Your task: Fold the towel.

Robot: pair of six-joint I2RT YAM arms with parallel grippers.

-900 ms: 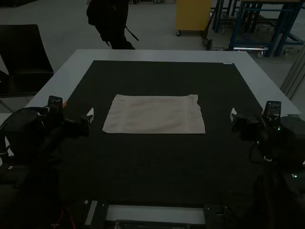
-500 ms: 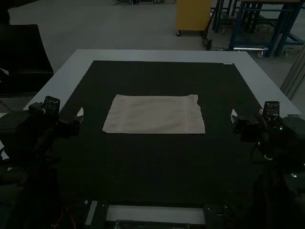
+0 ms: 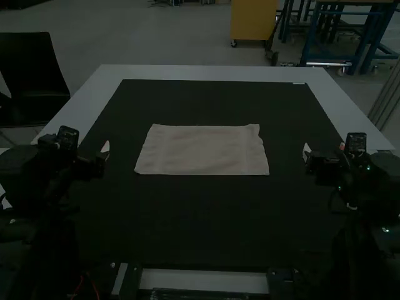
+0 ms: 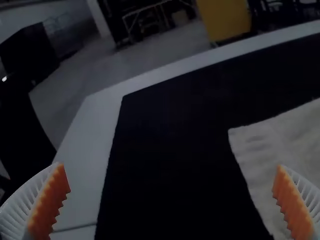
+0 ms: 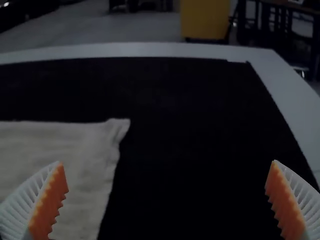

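My left gripper [image 3: 105, 150] is off the towel's left side, and my right gripper [image 3: 306, 151] is off its right side. Between them the pale towel [image 3: 201, 150] lies flat as a wide rectangle, its far right corner slightly uneven; whether it is in layers I cannot tell. In the left wrist view the gripper [image 4: 170, 200] stands wide open, with a corner part of the towel [image 4: 270, 155] beyond one finger. The right wrist view has the gripper [image 5: 167, 200] wide open too, and the towel [image 5: 60, 150] reaches in behind one finger.
A dark mat [image 3: 200, 219] covers most of the white table [image 3: 212, 73], whose pale border runs along the far edge and both sides. Bare mat surrounds the towel on all sides.
The left arm has drawn back leftward, away from the towel, and its gripper now sits farther out. The right arm has barely shifted. The towel lies as before.
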